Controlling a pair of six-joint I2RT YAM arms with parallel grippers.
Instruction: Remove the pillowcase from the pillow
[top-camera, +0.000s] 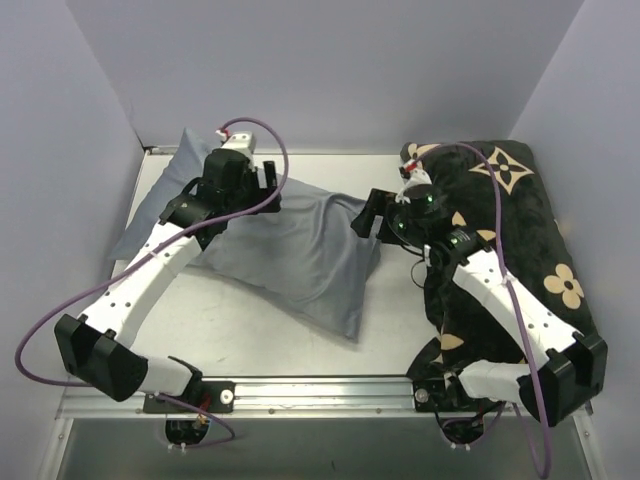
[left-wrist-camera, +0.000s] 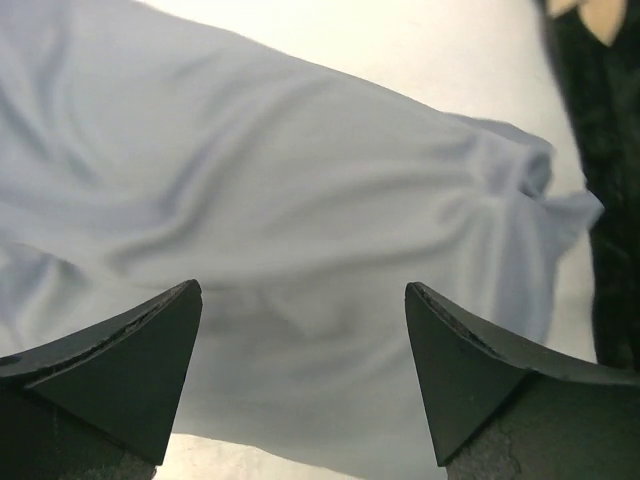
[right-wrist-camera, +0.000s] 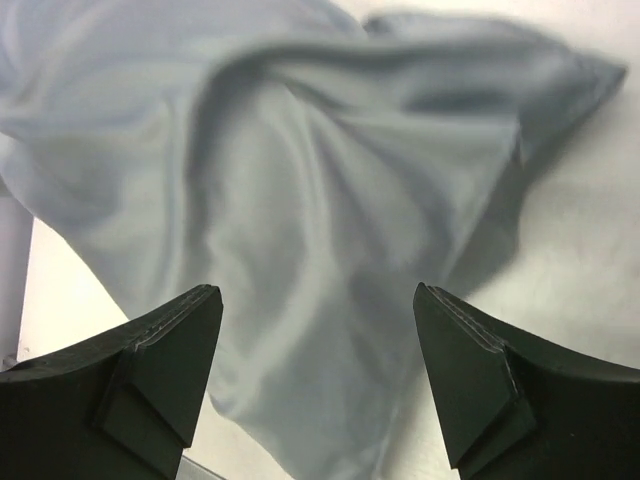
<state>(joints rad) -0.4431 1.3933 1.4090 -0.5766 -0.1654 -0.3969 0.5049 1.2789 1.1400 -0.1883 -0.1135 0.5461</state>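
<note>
Cloth (top-camera: 300, 245) lay mid-table, long axis far-left to near-right. Left gripper (left-wrist-camera: 302, 300) gaped wide over its far end. Right gripper (right-wrist-camera: 318, 292) gaped wide at its right edge. Neither held anything.

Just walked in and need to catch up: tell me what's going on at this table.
Two robot arms are working on a plain grey cloth lying on the table. The left tool and the right tool both hang open above it, gripping nothing. A black plush piece with tan flowers lies off to the right, under the right arm.
</note>
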